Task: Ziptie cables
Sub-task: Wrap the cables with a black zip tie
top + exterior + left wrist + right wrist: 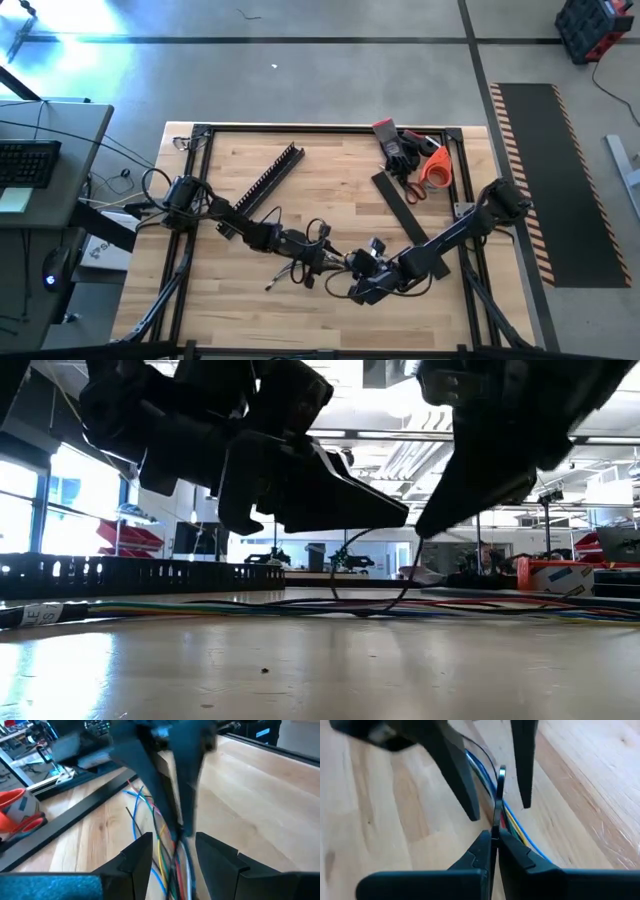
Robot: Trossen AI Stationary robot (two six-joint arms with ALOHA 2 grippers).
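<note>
The cables (300, 268) lie flat along the wooden table, thin white, blue, yellow and green wires (250, 607) fanning out at their ends. A thin black zip tie (352, 592) loops round them and rises above them. My left gripper (174, 842) is open, low over the bundle, with one finger on either side of the cables (175, 865). My right gripper (495, 837) faces it from the table's right side and is shut on the zip tie. In the high view the two grippers (322, 257) (358, 268) almost meet at the table's middle. My right gripper pinches the black zip tie's strap (497, 815) between its two fingertips, slanting down from the table's right side. The strap stands on edge, running forward from the fingers over the cables (517, 827), and ends between the left gripper's open fingers (465, 790).
A long black slotted duct (268, 180) lies on the table's far left part (120, 572). A flat black strip (400, 205), orange-handled scissors with an orange roll (435, 168) and gloves (395, 145) sit far right. A black frame (330, 130) borders the table.
</note>
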